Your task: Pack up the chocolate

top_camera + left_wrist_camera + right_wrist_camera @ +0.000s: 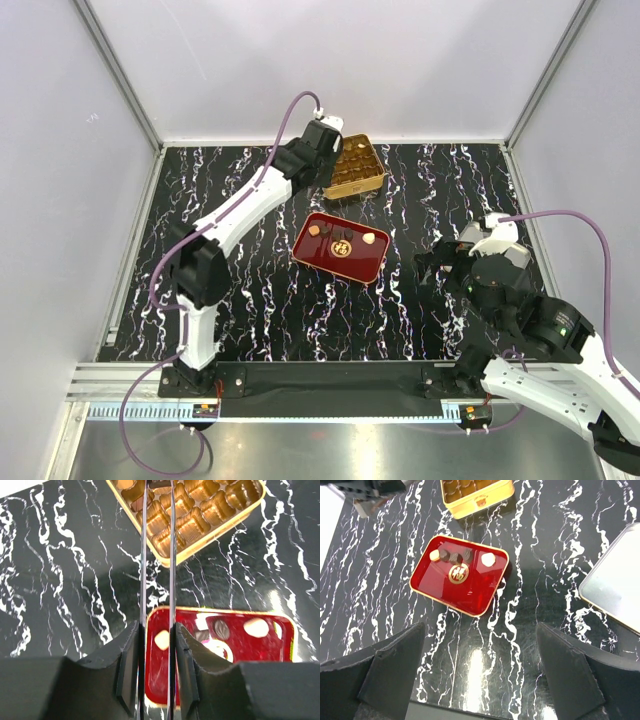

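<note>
Several small chocolates, cream (314,230) and dark (340,235), lie on the glossy red tray (330,262). In the left wrist view the cream pieces (162,639) and a dark one (221,628) show on the tray (240,655). My left gripper (325,135) (156,630) is shut on thin metal tweezers (172,555). Their tips reach over the gold tin (355,165) (200,550), with something dark between them at the frame's top edge. My right gripper (440,270) (480,630) is open and empty, to the right of the tray (470,592).
The gold tin (480,500) has divided cells, some holding brown pieces. A flat silver lid (615,587) lies on the black marbled table to the right of the tray. White walls enclose the table on three sides.
</note>
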